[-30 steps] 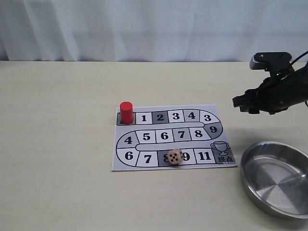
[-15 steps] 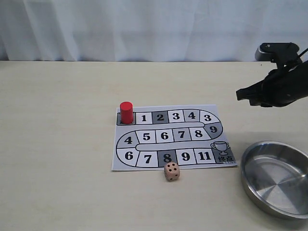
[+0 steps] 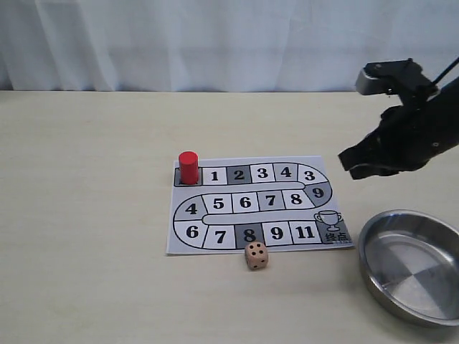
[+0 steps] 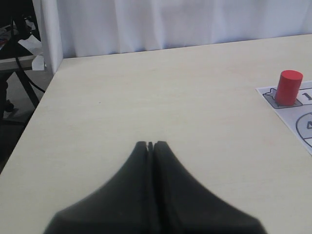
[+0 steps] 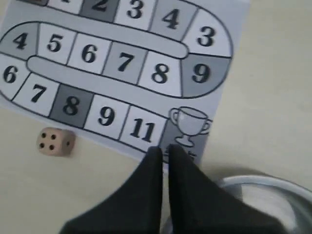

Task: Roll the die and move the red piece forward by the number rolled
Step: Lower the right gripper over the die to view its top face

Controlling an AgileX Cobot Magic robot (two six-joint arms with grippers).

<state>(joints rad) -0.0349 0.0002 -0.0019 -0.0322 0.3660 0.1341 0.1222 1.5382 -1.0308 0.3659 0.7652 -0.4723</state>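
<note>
The red piece (image 3: 188,167) stands upright on the grey start square at the far left of the numbered board (image 3: 215,203); the left wrist view also shows the red piece (image 4: 289,87). The die (image 3: 256,256) rests on the table just off the board's near edge, below square 8. In the right wrist view the die (image 5: 56,142) shows four pips. My right gripper (image 3: 350,162) hovers above the table right of the board, fingers together and empty, with the right gripper (image 5: 165,148) over the trophy square. My left gripper (image 4: 150,145) is shut, empty, over bare table left of the board.
A round steel pan (image 3: 364,251) sits at the front right, close to the board's trophy corner; its rim (image 5: 253,181) lies right under my right gripper. A white curtain hangs behind the table. The table's left edge (image 4: 46,92) is near my left gripper.
The die has rolled off square 8 onto the table in front of the board and now lies still. My right arm rose, then dipped slightly left. The red piece has not moved.
</note>
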